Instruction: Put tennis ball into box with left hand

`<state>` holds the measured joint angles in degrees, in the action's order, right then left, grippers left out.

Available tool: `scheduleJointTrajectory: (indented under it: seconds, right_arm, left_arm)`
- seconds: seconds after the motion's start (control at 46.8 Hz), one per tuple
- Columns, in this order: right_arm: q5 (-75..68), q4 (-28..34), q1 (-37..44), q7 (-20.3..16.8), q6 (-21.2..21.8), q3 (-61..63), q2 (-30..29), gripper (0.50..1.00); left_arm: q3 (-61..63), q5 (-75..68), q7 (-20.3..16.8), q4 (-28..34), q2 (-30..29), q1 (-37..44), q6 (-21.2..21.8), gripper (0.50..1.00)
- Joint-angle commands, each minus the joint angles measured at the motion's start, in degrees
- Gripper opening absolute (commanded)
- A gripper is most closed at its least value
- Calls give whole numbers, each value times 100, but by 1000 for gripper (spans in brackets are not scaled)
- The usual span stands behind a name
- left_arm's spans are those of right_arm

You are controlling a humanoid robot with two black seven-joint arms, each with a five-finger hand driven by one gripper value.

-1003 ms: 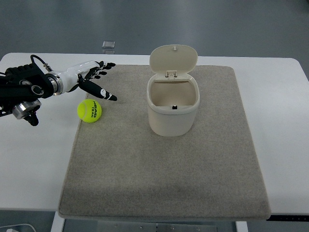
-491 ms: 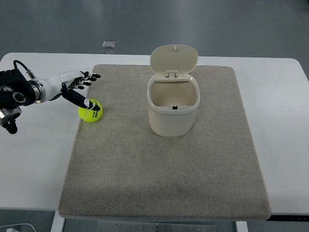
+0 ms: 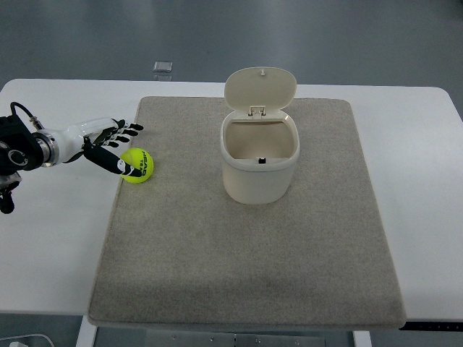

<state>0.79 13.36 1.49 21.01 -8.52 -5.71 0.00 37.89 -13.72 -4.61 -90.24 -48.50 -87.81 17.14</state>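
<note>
Tennis ball (image 3: 136, 165): one, yellow-green, at the left edge of the mat, well left of the box.
Box (image 3: 259, 157): one, cream, lid hinged up, on the mat.
Left hand (image 3: 108, 142): fingers spread, thumb against the ball, nothing grasped.
Surface: grey mat (image 3: 246, 260) on a white tabletop (image 3: 51, 238).
Room: grey floor (image 3: 108, 36) beyond, with one small pale square (image 3: 163, 67).

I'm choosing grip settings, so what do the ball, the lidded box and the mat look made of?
The tennis ball looks like fuzzy yellow-green felt with printed lettering, matte. The box seems to be smooth cream plastic with a slight sheen, its hinged lid open. The mat looks like grey-beige felt or short-pile fabric, judging by its flecked matte surface.
</note>
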Motion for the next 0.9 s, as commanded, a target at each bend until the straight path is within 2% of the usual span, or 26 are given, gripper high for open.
scheduleJointTrajectory:
  seconds: [0.0, 0.683, 0.875]
  right_arm:
    - [0, 0, 0, 0, 0, 0, 0, 938]
    - [0, 0, 0, 0, 0, 0, 0, 938]
    - [0, 0, 0, 0, 0, 0, 0, 938]
  left_arm:
    - [8, 1, 4, -20, -10, 0, 26, 954]
    - [-18, -8, -4, -2, 95, 88, 53, 941]
    - [-18, -17, -4, -2, 112, 115, 53, 915]
